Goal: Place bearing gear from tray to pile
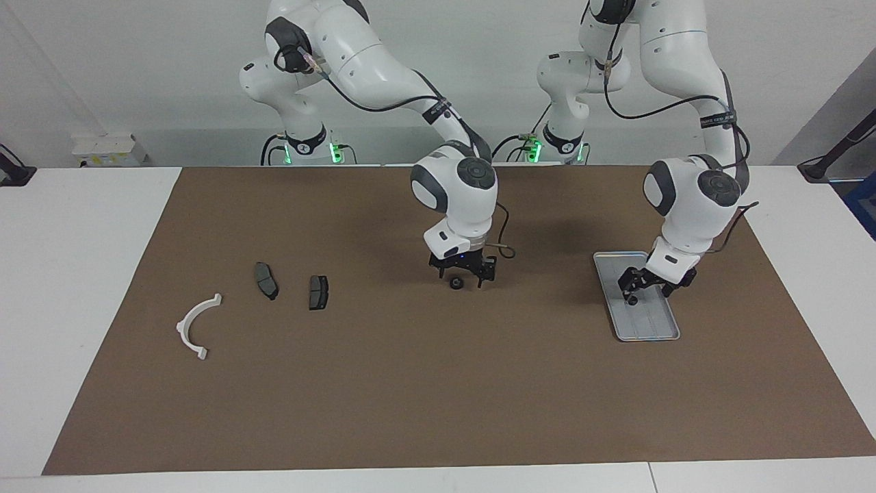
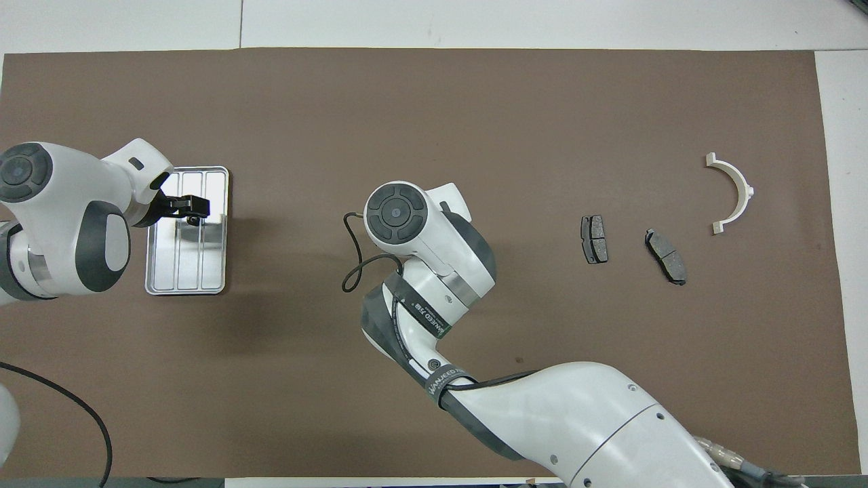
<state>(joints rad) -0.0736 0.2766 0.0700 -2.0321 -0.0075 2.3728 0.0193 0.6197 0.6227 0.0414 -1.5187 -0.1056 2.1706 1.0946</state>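
Note:
A small dark round bearing gear (image 1: 456,283) lies on the brown mat at mid-table, low between the spread fingers of my right gripper (image 1: 465,279), which is open around it. In the overhead view that gripper and the gear are hidden under the right arm's wrist. My left gripper (image 1: 643,293) hangs low over the silver tray (image 1: 667,334) at the left arm's end, with a small dark bit (image 1: 632,299) just under it; it also shows in the overhead view (image 2: 193,209) above the tray (image 2: 183,288). The pile is a white semicircular bracket (image 1: 195,325) and two dark brake pads (image 1: 266,281) (image 1: 318,292).
The brown mat (image 1: 438,397) covers most of the white table. The pile lies at the right arm's end, the pads (image 2: 595,238) (image 2: 666,247) nearer mid-table than the bracket (image 2: 736,193). A black cable loops off the right wrist (image 2: 352,264).

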